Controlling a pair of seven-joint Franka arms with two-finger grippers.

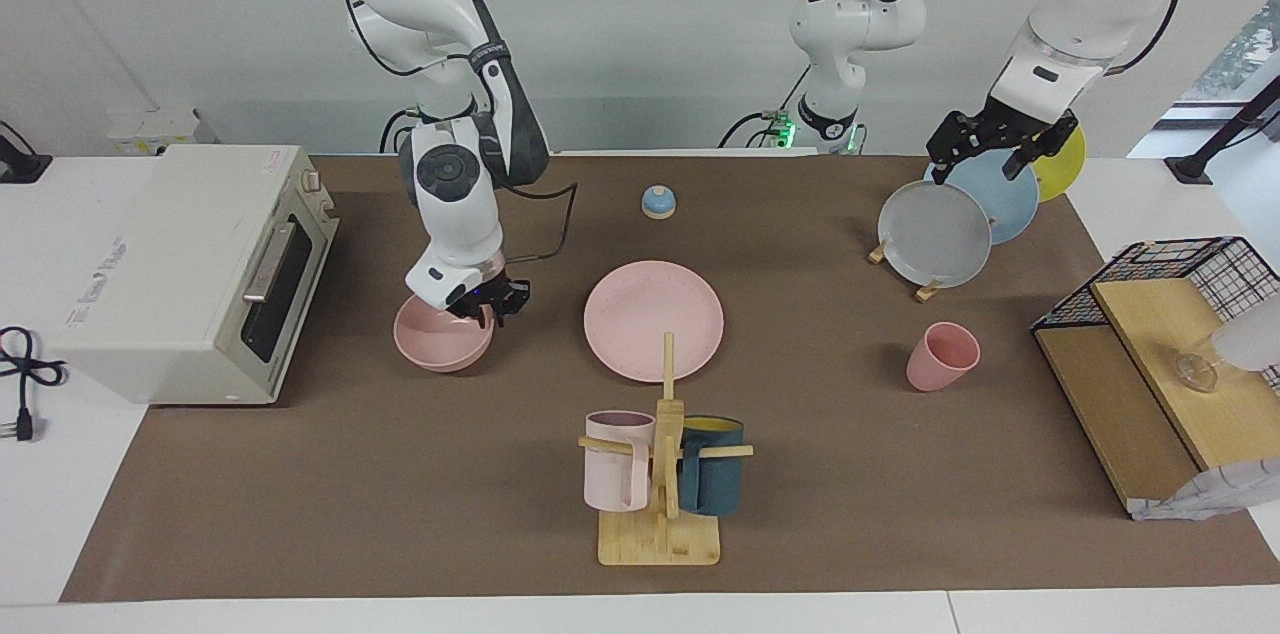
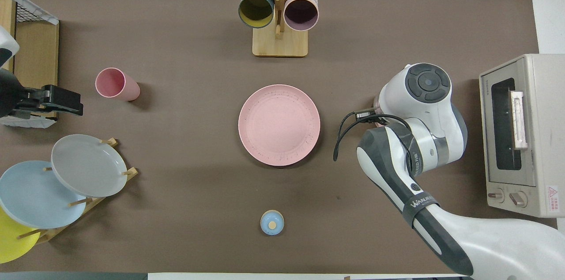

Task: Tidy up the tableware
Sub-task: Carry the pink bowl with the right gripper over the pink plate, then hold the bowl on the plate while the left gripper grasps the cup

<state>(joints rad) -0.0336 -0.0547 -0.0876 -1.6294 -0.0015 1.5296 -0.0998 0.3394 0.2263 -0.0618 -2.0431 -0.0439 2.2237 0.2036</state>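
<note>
The pink bowl point(image 1: 435, 339) sits on the brown mat in front of the toaster oven. My right gripper point(image 1: 487, 307) is down at the bowl's rim on the side toward the pink plate point(image 1: 653, 319), and its fingers have closed on that rim. In the overhead view the right arm covers nearly all of the bowl. The plate point(image 2: 279, 124) lies flat mid-table. The pink cup point(image 1: 940, 357) stands upright toward the left arm's end. My left gripper point(image 1: 985, 159) hangs open and empty over the plate rack.
A toaster oven point(image 1: 190, 264) stands at the right arm's end. A wooden mug tree point(image 1: 662, 474) with a pale-pink and a teal mug stands farther out than the plate. Grey, blue and yellow plates rest in a rack point(image 1: 935, 234). Also here are a small blue bell point(image 1: 658, 202) and a wire-and-wood shelf point(image 1: 1150, 354).
</note>
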